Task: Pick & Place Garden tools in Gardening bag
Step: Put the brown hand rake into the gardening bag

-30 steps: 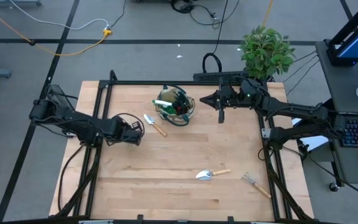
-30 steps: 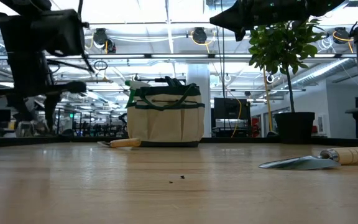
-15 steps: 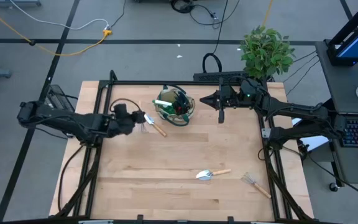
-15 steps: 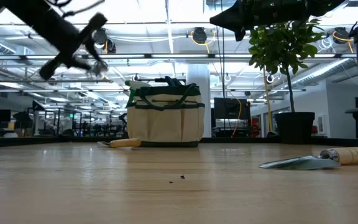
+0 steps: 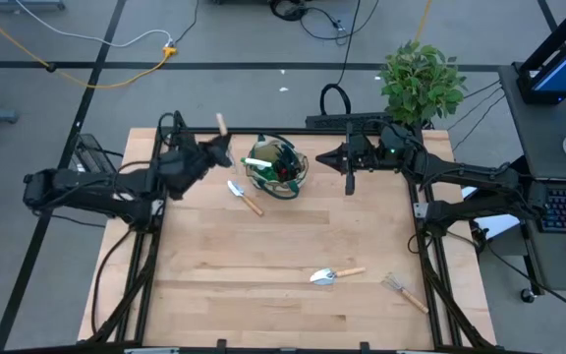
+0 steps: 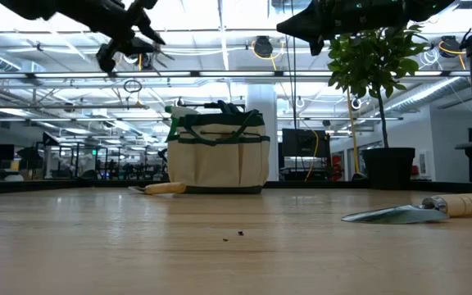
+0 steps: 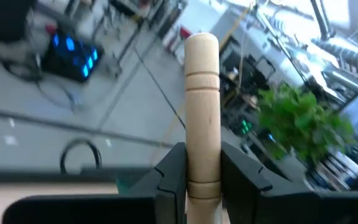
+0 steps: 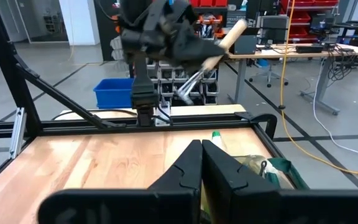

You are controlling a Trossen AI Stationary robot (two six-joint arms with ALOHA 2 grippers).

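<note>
left gripper holds a rake in the air beside the bag

the gardening bag point(image 5: 277, 167) stands at the far middle of the table point(image 5: 263, 285), with tools already inside. the left gripper point(image 5: 211, 150) is raised just left of it, clamped on a wooden-handled rake point(image 5: 220, 125). the right gripper point(image 5: 349, 183), fingers together, hangs right of the bag. one trowel point(image 5: 245, 198) lies beside the bag; another trowel point(image 5: 335, 275) and a small rake point(image 5: 403, 290) lie near right. a potted plant point(image 5: 421, 81) stands far right.

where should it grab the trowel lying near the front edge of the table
By the wooden handle, from straight above. The trowel lies flat and alone on the table, its handle pointing toward the right arm's side and its metal blade toward the left. The handle is round and even; the blade is thin and low, a poorer hold. Fingers should straddle the handle across its length.
</note>
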